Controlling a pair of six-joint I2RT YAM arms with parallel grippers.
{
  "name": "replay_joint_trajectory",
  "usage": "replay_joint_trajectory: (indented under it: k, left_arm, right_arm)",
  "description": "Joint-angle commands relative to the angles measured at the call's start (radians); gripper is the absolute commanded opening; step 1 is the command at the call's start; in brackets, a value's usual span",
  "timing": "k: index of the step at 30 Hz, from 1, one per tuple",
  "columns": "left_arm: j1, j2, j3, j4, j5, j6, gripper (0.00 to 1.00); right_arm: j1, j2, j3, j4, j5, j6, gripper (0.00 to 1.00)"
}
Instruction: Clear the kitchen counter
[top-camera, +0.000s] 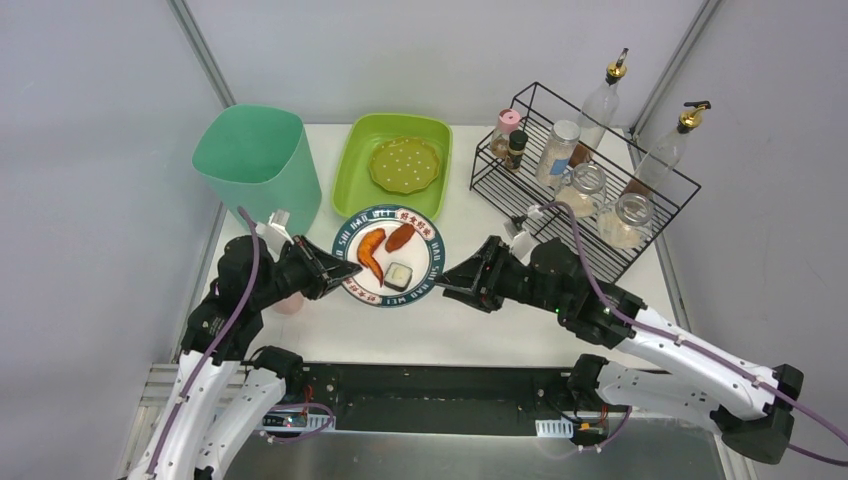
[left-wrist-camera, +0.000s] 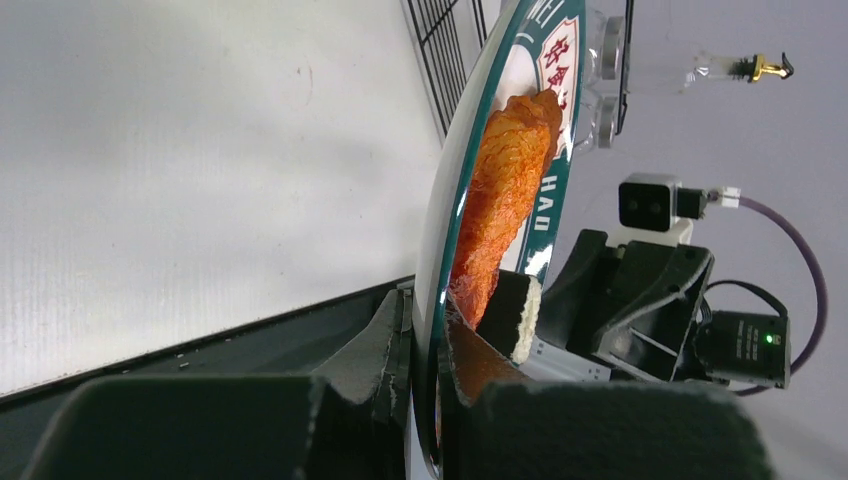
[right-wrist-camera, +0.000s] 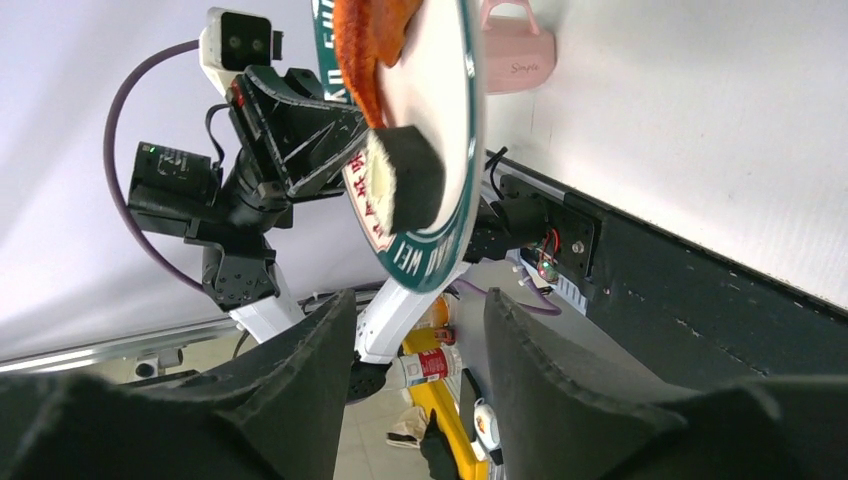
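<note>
A round plate (top-camera: 425, 262) with a teal lettered rim carries two orange food pieces (top-camera: 372, 250) and a small dark-and-white block (top-camera: 398, 273). It sits over the middle of the white kitchen counter (top-camera: 480, 325) and is raised well off it. My left gripper (top-camera: 345, 272) is shut on the plate's left rim. In the left wrist view the rim (left-wrist-camera: 455, 200) runs between the pads of the left gripper (left-wrist-camera: 425, 340). My right gripper (top-camera: 447, 282) stands open just off the plate's right rim. In the right wrist view the right gripper (right-wrist-camera: 420, 330) holds nothing, and the plate (right-wrist-camera: 455, 130) lies beyond its tips.
A mint-green bin (top-camera: 260, 160) stands at the back left. A lime-green tub (top-camera: 350, 170) behind the plate holds a green dish. A black wire rack (top-camera: 585, 200) with bottles and jars fills the back right. A pink cup (top-camera: 290, 302) sits under my left arm.
</note>
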Motion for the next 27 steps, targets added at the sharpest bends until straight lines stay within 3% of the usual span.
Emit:
replay_joint_trajectory:
  k: [1,12,22,27]
  left_arm:
    - [-0.001,0.035,0.077,0.134,-0.052,-0.037,0.00]
    - [0.048,0.256,0.248,0.248,-0.170,0.027,0.00]
    - [0.221,0.479,0.421,0.381,-0.132,0.032,0.00]
    - [0.369,0.576,0.506,0.390,-0.088,0.037,0.00]
  right_arm:
    - [0.004,-0.067,0.017,-0.016,0.033,-0.025,0.53]
    - [0.003,-0.195,-0.079,-0.067,0.068,-0.037,0.55]
    - [0.001,-0.241,-0.138,-0.089,0.053,-0.050,0.55]
    - [0.001,-0.248,-0.152,-0.096,0.040,-0.055,0.54]
